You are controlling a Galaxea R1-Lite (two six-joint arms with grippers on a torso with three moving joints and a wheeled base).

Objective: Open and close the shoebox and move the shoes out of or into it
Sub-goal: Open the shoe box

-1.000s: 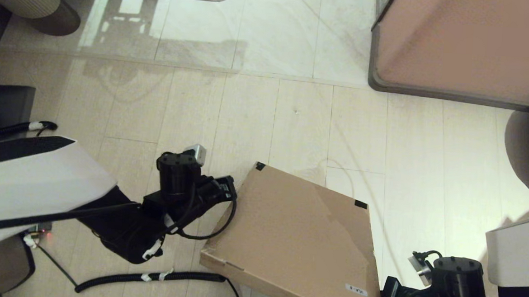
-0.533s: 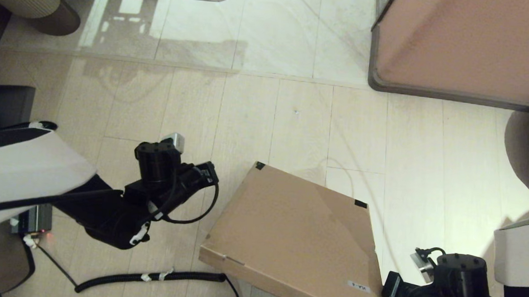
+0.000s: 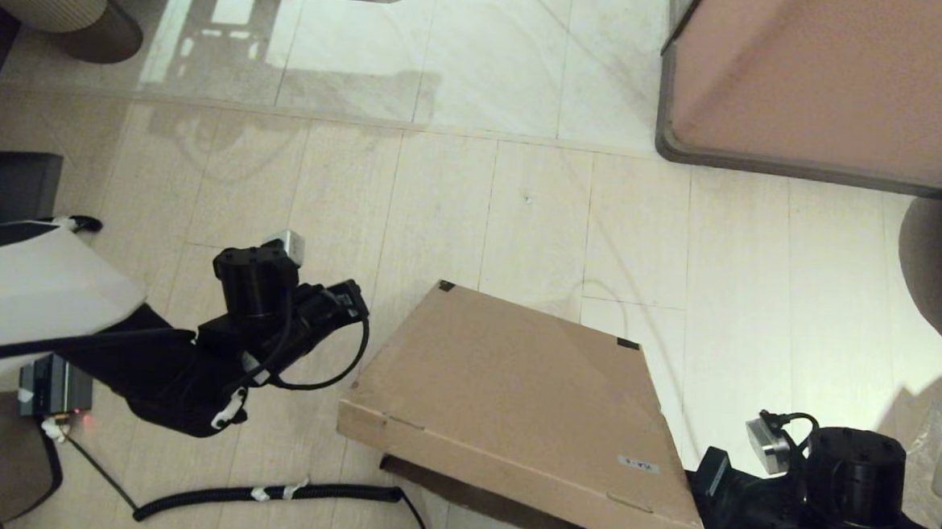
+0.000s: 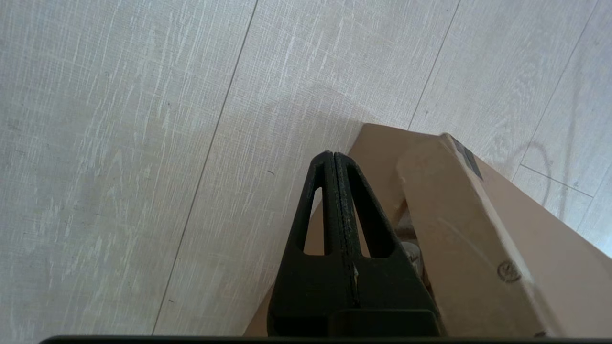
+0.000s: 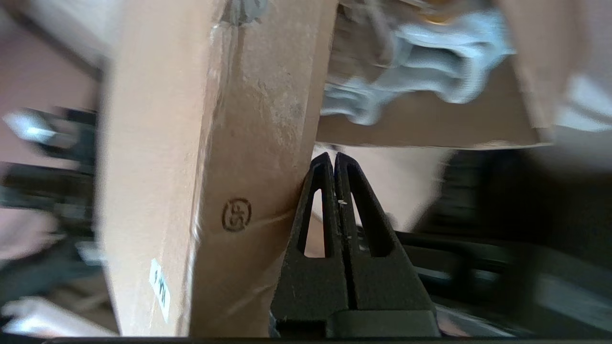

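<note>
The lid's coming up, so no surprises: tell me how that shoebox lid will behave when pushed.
The shoebox lid is thin cardboard, probably light and a little bendy. It is hinged at the far edge, so it should swing, not slide. The shut right gripper only nudges its front flap, so it could slip off.

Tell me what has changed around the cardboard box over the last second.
The hinged lid of the plain brown cardboard shoebox has lifted at its near edge, opening a dark gap underneath; the right gripper, jaws shut, sits beside that raised edge. The left gripper, also shut, has drawn back leftward from the box's side. The pinkish-brown furniture block and the coiled black cable stayed put.
</note>
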